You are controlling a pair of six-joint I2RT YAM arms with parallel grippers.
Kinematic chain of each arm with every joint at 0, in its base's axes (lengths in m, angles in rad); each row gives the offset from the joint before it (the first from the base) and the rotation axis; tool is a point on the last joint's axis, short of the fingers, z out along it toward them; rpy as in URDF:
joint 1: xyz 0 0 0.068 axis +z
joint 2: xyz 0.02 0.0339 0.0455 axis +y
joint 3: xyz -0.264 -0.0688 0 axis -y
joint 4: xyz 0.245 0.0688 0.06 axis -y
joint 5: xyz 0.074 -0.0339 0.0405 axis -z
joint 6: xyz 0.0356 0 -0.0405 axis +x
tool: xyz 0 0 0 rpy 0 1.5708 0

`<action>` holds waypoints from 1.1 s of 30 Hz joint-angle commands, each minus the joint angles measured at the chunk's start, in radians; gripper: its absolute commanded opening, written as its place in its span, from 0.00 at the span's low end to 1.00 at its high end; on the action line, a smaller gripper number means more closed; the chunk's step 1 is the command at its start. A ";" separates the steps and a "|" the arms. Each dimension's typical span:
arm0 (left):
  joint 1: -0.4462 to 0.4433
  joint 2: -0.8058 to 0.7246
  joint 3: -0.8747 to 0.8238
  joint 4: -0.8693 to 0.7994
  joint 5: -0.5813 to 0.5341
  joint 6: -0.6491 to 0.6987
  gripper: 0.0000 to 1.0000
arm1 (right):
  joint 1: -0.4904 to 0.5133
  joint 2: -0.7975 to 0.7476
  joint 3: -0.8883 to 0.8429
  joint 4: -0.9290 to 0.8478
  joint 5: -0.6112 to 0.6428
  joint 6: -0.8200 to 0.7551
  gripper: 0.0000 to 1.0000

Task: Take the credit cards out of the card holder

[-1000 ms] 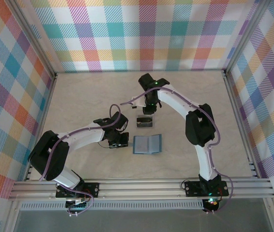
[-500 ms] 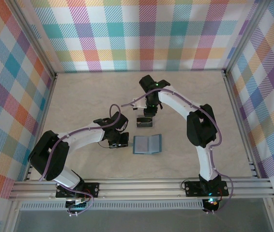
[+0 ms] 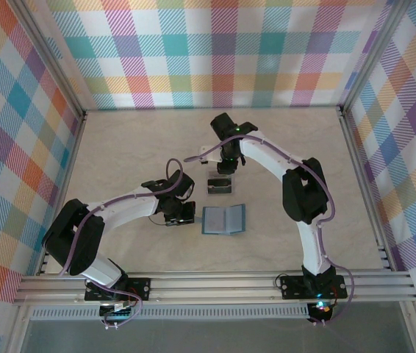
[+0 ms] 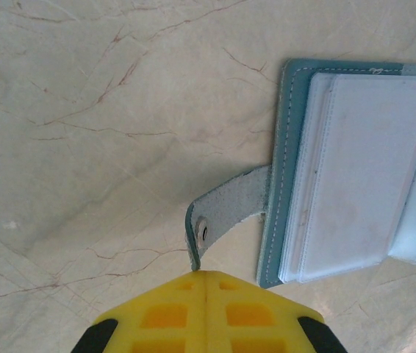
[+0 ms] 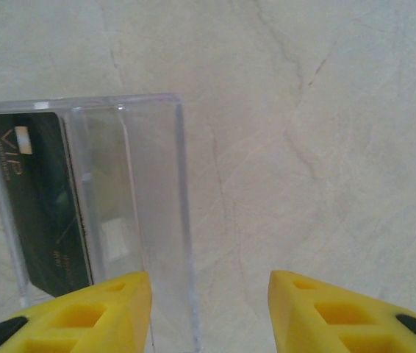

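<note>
- Over the clear box [image 5: 156, 147], at the right gripper [image 5: 208, 283]: hanging with the yellow fingers spread apart, nothing between them.
- Widening over the last second, and easing back a touch from the box in the top view.
- Lying inside that box: one dark credit card [image 5: 42, 198] marked VIP, flat against the left wall and well free of the fingers.
- Reading that as a drop just made, so probably one card out and delivered.
- Down at the left gripper [image 4: 206, 278]: pressing the fingers tight together, no change there across the second.
- Sitting right at the curled tip of the grey snap tab [image 4: 230, 206]; not possible to tell whether nipping it or merely resting beside it.
- Lying open and flat just beside that gripper: the card holder [image 3: 223, 219], teal edge outward, pale sleeves facing up, a little nearer the arm bases than the box.
- Looking blank and pale across the visible sleeves, with no dark card peeking out from the left wrist view; running out of frame on the far half though, so calling the job finished would be a guess.
- Spreading under all of it: a beige, marble-veined table [image 3: 120, 162], matte and level.
- Closing in on three sides: bright plaid walls [image 3: 215, 59], with an aluminium rail [image 3: 215, 283] running along the near edge.
</note>
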 commanded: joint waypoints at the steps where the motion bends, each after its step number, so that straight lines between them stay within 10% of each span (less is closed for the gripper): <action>1: 0.004 -0.024 0.001 -0.026 -0.010 -0.013 0.00 | 0.007 0.017 0.000 0.033 0.011 0.016 0.47; 33: 0.004 -0.017 0.018 -0.019 0.005 -0.006 0.00 | 0.044 -0.012 -0.039 0.122 0.033 0.065 0.49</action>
